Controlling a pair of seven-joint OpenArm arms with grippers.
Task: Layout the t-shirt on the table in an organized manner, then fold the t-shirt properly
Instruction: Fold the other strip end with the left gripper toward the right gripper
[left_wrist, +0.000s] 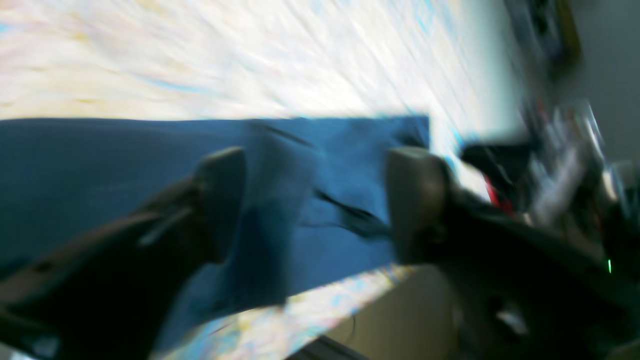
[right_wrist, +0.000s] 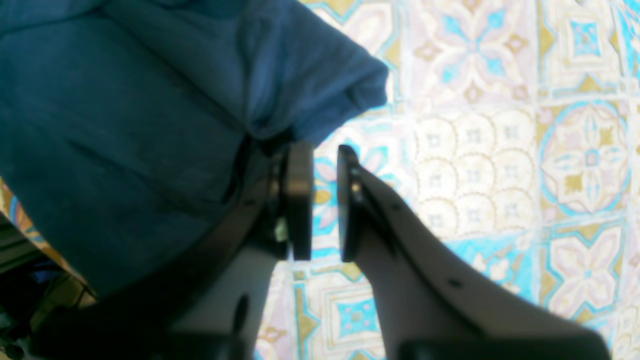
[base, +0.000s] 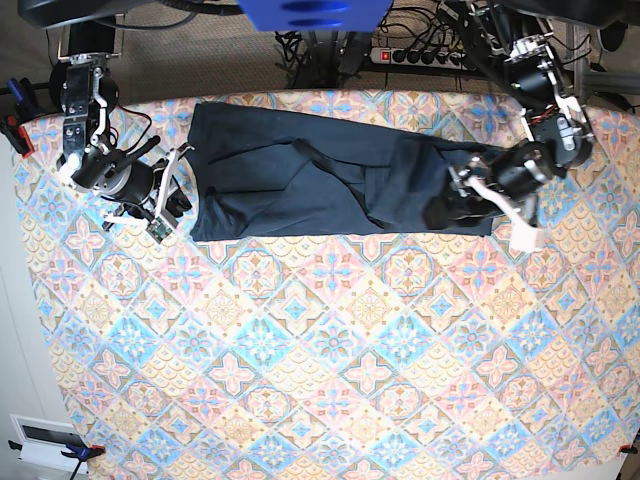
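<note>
A power strip (base: 415, 55) and tangled cables (base: 300, 45) lie behind.

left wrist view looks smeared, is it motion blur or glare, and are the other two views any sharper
Left wrist: heavy motion blur, table washed out white. Right wrist: t-shirt slightly soft, tile pattern readable but bright. Base: sharp, evenly lit.

The shirt (base: 330, 185) lies on the table (base: 330, 380) as 1 long band near the far edge, running left to right in the base view. The 2 grippers sit at its opposite ends: the right gripper (base: 172, 190) just beside the left end, over bare table, and the left gripper (base: 478, 195) over the right end, above the cloth.
</note>
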